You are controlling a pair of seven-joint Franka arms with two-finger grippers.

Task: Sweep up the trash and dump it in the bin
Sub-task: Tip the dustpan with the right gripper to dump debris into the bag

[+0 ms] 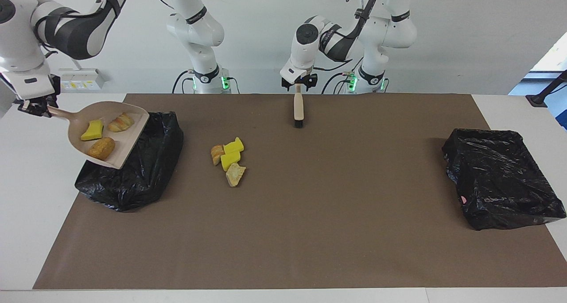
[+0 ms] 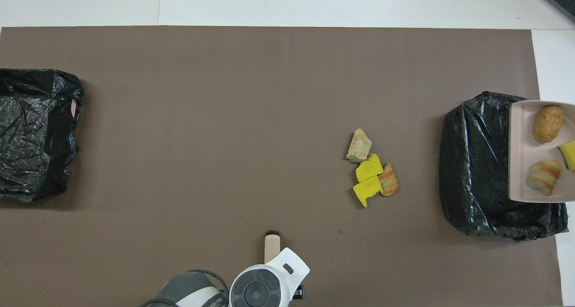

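Observation:
My right gripper (image 1: 34, 108) is shut on the handle of a beige dustpan (image 1: 133, 137) and holds it in the air, its open lip over a black-bagged bin (image 1: 137, 174) at the right arm's end. In the pan lie a yellow sponge piece (image 1: 92, 131) and two bread lumps (image 1: 120, 122) (image 1: 102, 148). Several more trash pieces (image 1: 229, 160), yellow and tan, sit in a cluster on the brown mat (image 1: 310, 214) beside that bin. My left gripper (image 1: 299, 85) is open above a small brush (image 1: 299, 110) near the mat's edge nearest the robots.
A second black-bagged bin (image 1: 500, 179) stands at the left arm's end of the table. In the overhead view the dustpan (image 2: 521, 154) overlaps the first bin (image 2: 476, 172), and the trash cluster (image 2: 370, 172) lies between that bin and the brush (image 2: 272, 246).

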